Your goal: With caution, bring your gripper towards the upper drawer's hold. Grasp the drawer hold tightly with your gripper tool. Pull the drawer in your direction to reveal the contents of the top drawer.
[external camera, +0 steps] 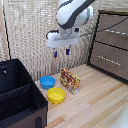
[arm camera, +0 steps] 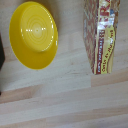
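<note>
The gripper [external camera: 61, 52] is white-grey with 2 dark blue-tipped fingers. The upper drawer [external camera: 114, 31] is dark brown; its drawer hold [external camera: 119, 32] is silver. A yellow bowl [arm camera: 33, 34], a blue bowl [external camera: 47, 82], and a red-and-yellow patterned box [arm camera: 103, 35] sit on pale wood.

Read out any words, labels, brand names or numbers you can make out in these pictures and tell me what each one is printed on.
Nothing can be read for certain.
The box: red and yellow print with large red letters on its face and a strip of small dark lettering along its side, all too blurred to read in the wrist view; too small in the exterior view.
The yellow bowl, blue bowl, black case and drawers: no text visible.
</note>
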You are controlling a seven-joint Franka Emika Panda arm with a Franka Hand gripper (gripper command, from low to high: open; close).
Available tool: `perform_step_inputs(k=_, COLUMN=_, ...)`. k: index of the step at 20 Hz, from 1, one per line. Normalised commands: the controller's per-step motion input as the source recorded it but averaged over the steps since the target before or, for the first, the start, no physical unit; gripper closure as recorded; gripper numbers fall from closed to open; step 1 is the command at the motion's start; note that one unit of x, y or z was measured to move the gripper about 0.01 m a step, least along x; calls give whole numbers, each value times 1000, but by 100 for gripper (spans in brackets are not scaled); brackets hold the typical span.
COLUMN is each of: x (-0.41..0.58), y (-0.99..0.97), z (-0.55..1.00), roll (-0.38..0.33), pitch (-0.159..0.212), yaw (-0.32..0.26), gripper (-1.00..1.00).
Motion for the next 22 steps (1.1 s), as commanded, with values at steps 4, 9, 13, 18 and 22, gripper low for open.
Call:
perform_step_inputs(k=4, x=-145, y=-6, z=54, roll=-260, pitch=3, yaw=110, gripper=-100)
perform_step_inputs(k=9, x=-173, y=-82, z=118, roll=-348, pitch=0, yaw=133, gripper=-100)
perform_step_inputs(k=13, x=-167, y=-81, z=121, roll=-347, pitch=0, yaw=133, gripper=-100)
perform_step_inputs(k=18, x=-151, y=-86, z=118, roll=-344, pitch=0, yaw=138, gripper=-100)
perform_step_inputs(k=22, x=-125, y=-87, z=106, roll=-346, pitch=0, yaw=138, gripper=-100)
